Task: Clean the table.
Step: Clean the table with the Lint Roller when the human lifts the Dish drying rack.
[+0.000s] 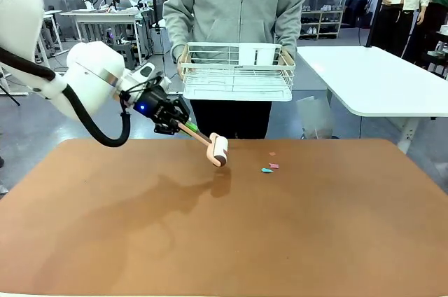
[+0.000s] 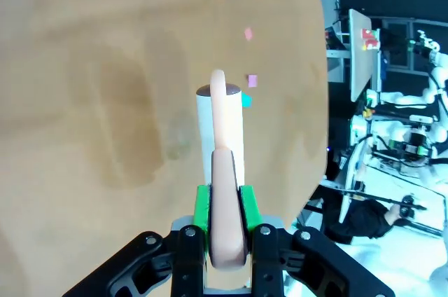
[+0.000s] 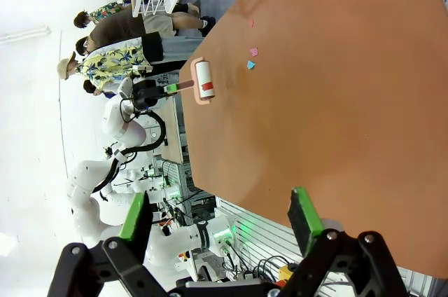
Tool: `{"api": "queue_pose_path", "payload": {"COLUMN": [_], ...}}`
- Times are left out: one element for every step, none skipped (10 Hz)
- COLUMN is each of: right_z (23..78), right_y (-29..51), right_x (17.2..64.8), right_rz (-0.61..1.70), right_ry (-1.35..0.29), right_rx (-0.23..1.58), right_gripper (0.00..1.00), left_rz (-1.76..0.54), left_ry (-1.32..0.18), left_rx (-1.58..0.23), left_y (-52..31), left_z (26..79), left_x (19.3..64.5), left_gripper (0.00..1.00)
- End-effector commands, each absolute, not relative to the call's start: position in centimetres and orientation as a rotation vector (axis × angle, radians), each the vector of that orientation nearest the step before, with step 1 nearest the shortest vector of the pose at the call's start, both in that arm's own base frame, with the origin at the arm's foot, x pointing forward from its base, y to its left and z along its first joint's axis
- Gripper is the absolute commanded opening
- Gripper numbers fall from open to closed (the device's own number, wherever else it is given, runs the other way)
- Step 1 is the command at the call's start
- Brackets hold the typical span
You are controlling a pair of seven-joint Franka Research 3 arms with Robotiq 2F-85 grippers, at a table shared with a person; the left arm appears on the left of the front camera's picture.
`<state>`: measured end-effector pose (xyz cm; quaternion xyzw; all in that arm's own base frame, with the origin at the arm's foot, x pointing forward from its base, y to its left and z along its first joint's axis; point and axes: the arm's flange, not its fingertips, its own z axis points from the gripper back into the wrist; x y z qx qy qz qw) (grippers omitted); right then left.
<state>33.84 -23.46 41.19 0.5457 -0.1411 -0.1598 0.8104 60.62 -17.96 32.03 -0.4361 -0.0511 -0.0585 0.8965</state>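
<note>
Left gripper [image 2: 224,206] fingers clamped on lint roller [image 2: 227,118] handle; coloured scraps [image 1: 269,167] on tabletop [image 1: 315,241] just beside roller. Right gripper [image 3: 218,214] fingers wide, well apart from roller.

No lettering, label, brand, number or sign is legible on anything here.

At the far middle, a person in a grey zip hoodie [image 1: 210,3] carries a white wire rack [image 1: 238,81] with a flat white item [image 1: 257,54], perhaps a board, standing inside, while a white-topped table [image 1: 371,80] stands far right.
</note>
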Motion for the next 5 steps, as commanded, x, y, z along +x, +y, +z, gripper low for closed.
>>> {"api": "queue_pose_path", "payload": {"right_z": [41.5,41.5,41.5,41.5,41.5], "right_y": [-23.5,-23.5,-23.5,-23.5,-23.5], "right_x": [33.7,33.7,33.7,33.7,33.7], "right_rz": [-0.337,-0.337,-0.337,-0.337,-0.337], "right_ry": [-0.311,-0.311,-0.311,-0.311,-0.311], "right_rx": [1.169,1.169,1.169,1.169,1.169], "right_gripper": [1.00,1.00,1.00,1.00,1.00], "left_rz": [-0.121,-0.118,-0.117,-0.108,-0.107], "left_ry": [-0.190,-0.183,-0.173,-0.179,-0.140], "left_rx": [-0.848,-0.854,-0.842,-0.838,-0.865], "left_y": [-18.5,-18.7,-18.8,-19.0,-19.3], "left_z": [31.1,30.2,29.4,28.7,27.9], "left_x": [61.0,60.9,60.8,60.8,60.9], "left_gripper": [0.22,0.22,0.22,0.22,0.22]}}
